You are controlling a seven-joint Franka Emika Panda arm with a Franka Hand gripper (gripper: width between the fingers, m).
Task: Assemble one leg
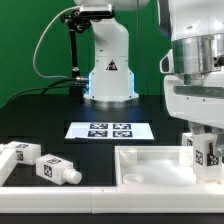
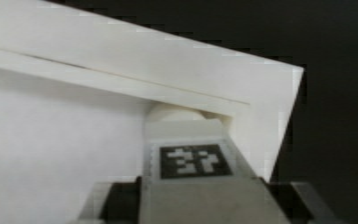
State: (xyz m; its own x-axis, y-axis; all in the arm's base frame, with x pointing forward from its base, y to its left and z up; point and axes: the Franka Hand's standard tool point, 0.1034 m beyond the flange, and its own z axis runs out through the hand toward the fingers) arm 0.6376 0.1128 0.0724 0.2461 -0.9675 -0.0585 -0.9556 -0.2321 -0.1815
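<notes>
Leg in hand: small white plastic peg-like leg [image 2: 195, 150] with a black-and-white square tag, sitting directly between the fingers; also seen at [image 1: 206, 150] under the wrist.
Gripper: two-finger gripper [image 1: 205, 158] clamped on the leg, one dark finger pad [image 2: 119, 202] pressed against each flank of the tagged block.
Long axis: runs out from between the fingertips, away from the wrist; in the exterior view it looks close to upright, tag facing the camera.
Free end: rounded tip just beyond the fingertips, at or touching the corner region of the large white rimmed tray-like panel [image 1: 150, 165]. Contact vs. small gap: cannot tell, wrist view is blurred there.
Key relation: panel corner [image 2: 247, 90] lies straight ahead of the fingers along the leg's axis, so my judgement is that the coming move is a push or twist along that axis, not a sideways shift.
Step (judged): seating the leg at the panel corner on the exterior view's right; not seated as far as I can see.
Spare legs: two alike, white tagged pegs [image 1: 22, 155] and [image 1: 57, 169], lying on their sides well apart from the fingers, toward the exterior view's left.
Marker board: flat white marker board [image 1: 110, 130] beyond the panel, far from the fingers.
Risk (judged): tilt of axis off the hole could jam the tip.
</notes>
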